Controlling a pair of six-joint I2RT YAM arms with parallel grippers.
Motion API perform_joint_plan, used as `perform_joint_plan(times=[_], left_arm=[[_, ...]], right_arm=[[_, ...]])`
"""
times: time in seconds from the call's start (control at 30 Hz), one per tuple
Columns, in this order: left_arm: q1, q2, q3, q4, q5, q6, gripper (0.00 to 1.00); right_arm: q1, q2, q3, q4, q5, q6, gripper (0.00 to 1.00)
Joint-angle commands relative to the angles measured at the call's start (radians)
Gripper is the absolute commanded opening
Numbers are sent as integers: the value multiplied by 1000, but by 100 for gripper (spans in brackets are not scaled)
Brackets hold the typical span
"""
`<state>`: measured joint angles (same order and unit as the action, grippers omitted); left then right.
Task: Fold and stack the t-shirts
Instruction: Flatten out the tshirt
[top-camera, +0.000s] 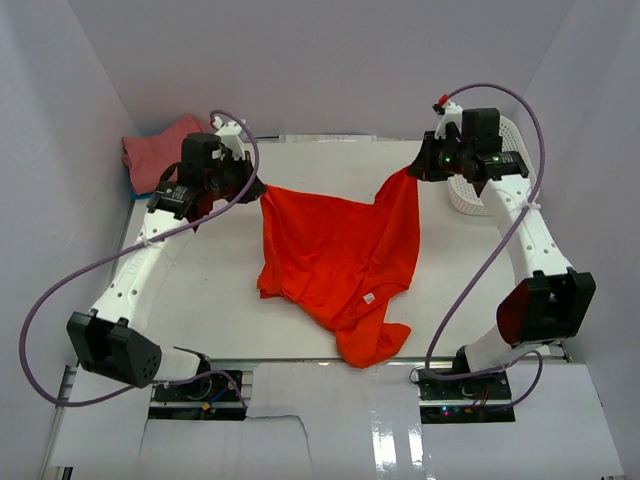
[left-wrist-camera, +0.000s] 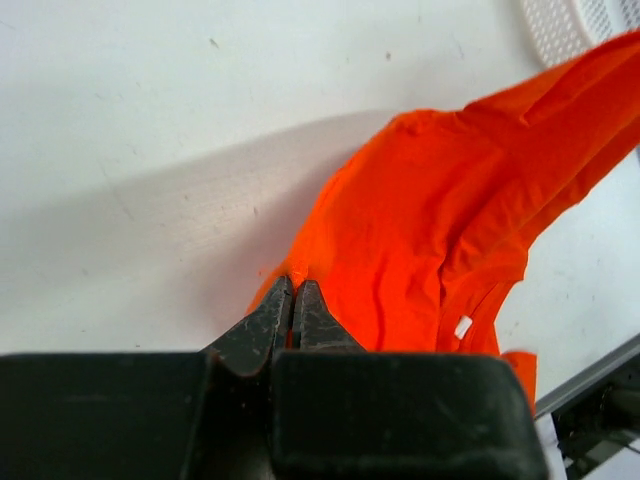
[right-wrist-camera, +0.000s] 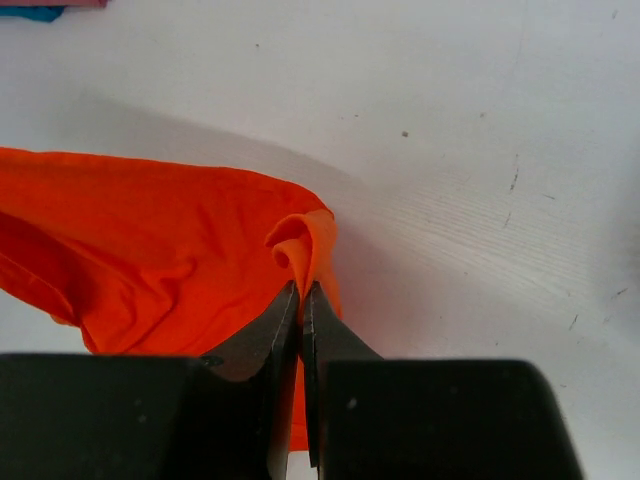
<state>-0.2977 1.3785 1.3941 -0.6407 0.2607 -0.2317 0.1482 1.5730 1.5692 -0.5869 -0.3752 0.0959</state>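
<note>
The bright orange-red t-shirt (top-camera: 340, 255) hangs stretched between both grippers above the white table, its lower part draped toward the near edge. My left gripper (top-camera: 255, 190) is shut on the shirt's left corner (left-wrist-camera: 293, 275). My right gripper (top-camera: 415, 172) is shut on the shirt's right corner (right-wrist-camera: 305, 250). The cloth (left-wrist-camera: 440, 220) sags between them, and a white tag (top-camera: 369, 298) shows near its lower part. A salmon-pink t-shirt (top-camera: 158, 152) lies bunched at the far left, with a sliver of blue cloth (top-camera: 133, 188) under it.
A white mesh basket (top-camera: 478, 180) stands at the far right, partly behind the right arm. White walls close in the table (top-camera: 210, 290) on three sides. The arm bases and their cables sit at the near edge.
</note>
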Motion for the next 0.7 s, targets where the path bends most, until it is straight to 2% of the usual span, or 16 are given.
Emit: perform_joint_plan(times=[0.0, 0.07, 0.17, 0.2, 0.3, 0.5, 0.67], left_arm=[[-4, -86, 55, -68, -95, -43, 0], [-4, -123, 56, -68, -115, -58, 0], [-4, -180, 59, -86, -129, -69, 0], [-4, -193, 54, -88, -127, -73, 0], [-4, -243, 23, -93, -120, -98, 0], [-4, -396, -82, -39, -129, -130, 0], [-4, -492, -101, -37, -121, -156, 0]], right_arm=[[24, -106, 28, 2, 22, -12, 8], [50, -154, 38, -26, 42, -15, 8], [77, -200, 139, -115, 81, -27, 8], [83, -202, 232, -145, 88, -38, 8], [128, -231, 369, -218, 131, -44, 8], [166, -399, 354, -174, 133, -39, 8], [168, -485, 440, -197, 64, -36, 8]])
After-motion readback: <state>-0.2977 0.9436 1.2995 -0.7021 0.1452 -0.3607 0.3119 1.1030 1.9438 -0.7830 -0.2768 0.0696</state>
